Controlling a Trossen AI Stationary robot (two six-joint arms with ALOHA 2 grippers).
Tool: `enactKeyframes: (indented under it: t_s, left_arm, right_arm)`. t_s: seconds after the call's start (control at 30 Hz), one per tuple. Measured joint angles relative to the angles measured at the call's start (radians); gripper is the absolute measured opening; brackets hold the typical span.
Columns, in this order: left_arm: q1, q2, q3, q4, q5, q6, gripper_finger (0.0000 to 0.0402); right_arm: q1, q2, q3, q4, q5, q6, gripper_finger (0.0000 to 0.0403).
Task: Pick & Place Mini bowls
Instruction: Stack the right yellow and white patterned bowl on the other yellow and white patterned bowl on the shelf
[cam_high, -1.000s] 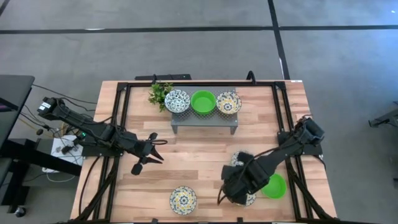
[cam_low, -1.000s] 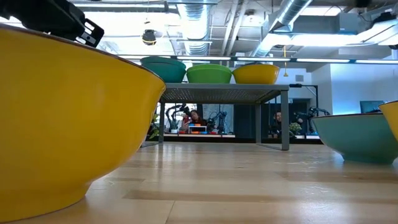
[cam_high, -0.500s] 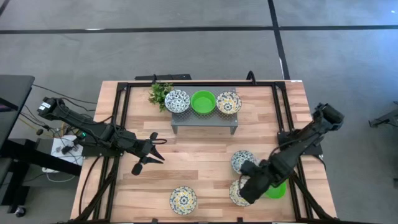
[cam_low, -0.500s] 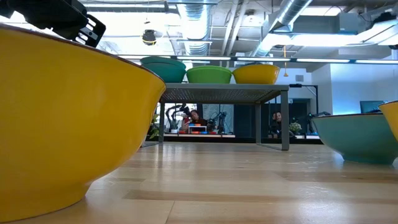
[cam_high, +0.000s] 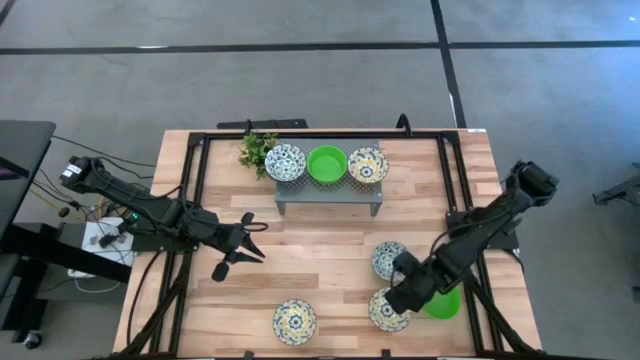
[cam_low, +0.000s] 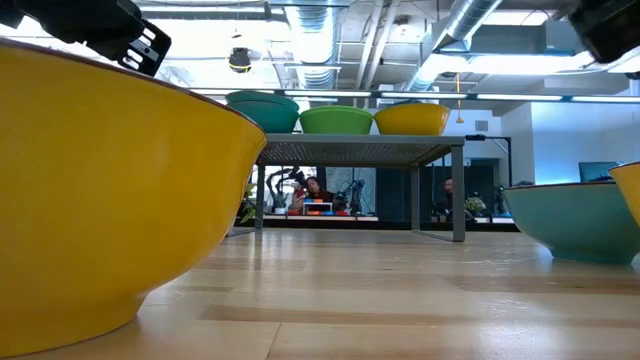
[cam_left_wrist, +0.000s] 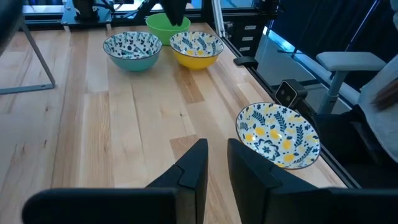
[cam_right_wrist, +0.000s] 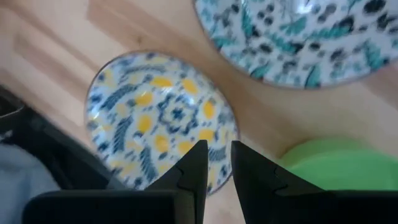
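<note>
My right gripper (cam_right_wrist: 212, 163) hangs with its fingers pressed nearly together over the yellow-patterned bowl (cam_right_wrist: 163, 121), with the teal-patterned bowl (cam_right_wrist: 298, 37) and the green bowl (cam_right_wrist: 329, 169) just beyond them. To grasp well, I judge I must spread my fingers, straddle the bowl's rim and pinch it squarely without nudging those neighbours. My left gripper (cam_high: 240, 250), fingers also nearly together, waits above the tabletop (cam_high: 320, 235).

green bowls (cam_high: 326, 164): 2 | patterned bowls (cam_high: 294, 320): 5 | stand (cam_high: 328, 196): 1 | plant sprig (cam_high: 256, 150): 1 | arms: 2
</note>
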Motion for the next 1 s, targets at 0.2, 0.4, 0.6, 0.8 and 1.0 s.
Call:
enactKeyframes:
  t_s: [0.2,0.4,0.6,0.8,1.0]
  left_arm:
    - [0.0,0.0,0.0,0.004,0.0,0.0,0.0063]
    - [0.0,0.0,0.0,0.008,0.0,0.0,0.0063]
    - [0.0,0.0,0.0,0.014,0.0,0.0,0.0063]
    - [0.0,0.0,0.0,0.015,0.0,0.0,0.0063]
    - [0.0,0.0,0.0,0.016,0.0,0.0,0.0063]
  right_arm:
    - [-0.04,0.047,-0.001,-0.013,-0.043,-0.048,0.0067]
    - [-0.058,0.097,-0.001,-0.003,-0.158,-0.086,0.0067]
    - [-0.072,0.106,-0.001,0.028,-0.151,-0.128,0.0067]
    - [-0.088,0.143,0.0,0.017,-0.147,-0.172,0.0067]
    - [-0.13,0.207,0.0,0.098,-0.207,-0.324,0.0054]
